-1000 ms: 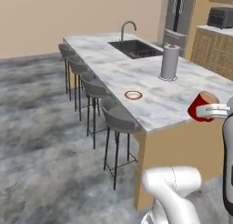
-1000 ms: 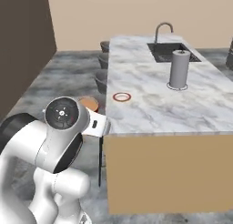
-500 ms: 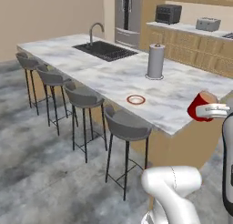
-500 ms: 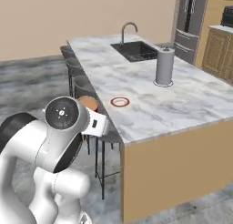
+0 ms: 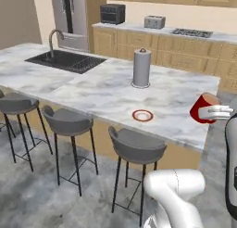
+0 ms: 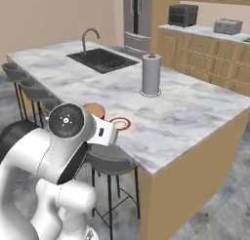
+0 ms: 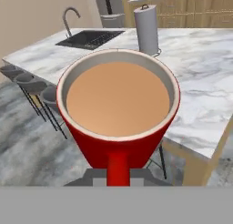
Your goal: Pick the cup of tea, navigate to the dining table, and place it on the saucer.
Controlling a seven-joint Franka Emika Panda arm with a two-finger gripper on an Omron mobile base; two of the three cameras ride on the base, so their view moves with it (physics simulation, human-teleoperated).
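Claw [image 5: 214, 113] — clamped on cup of tea [image 7: 118, 109]

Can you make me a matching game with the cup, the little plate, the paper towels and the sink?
Things:
1. cup of tea
2. saucer
3. paper-towel roll
4. sink

Descriptions:
A. black, set into the marble top
B. red, held by the gripper
C. tall, white, standing upright
D. flat, lying empty on the dining table

Pairs: 1-B, 2-D, 3-C, 4-A
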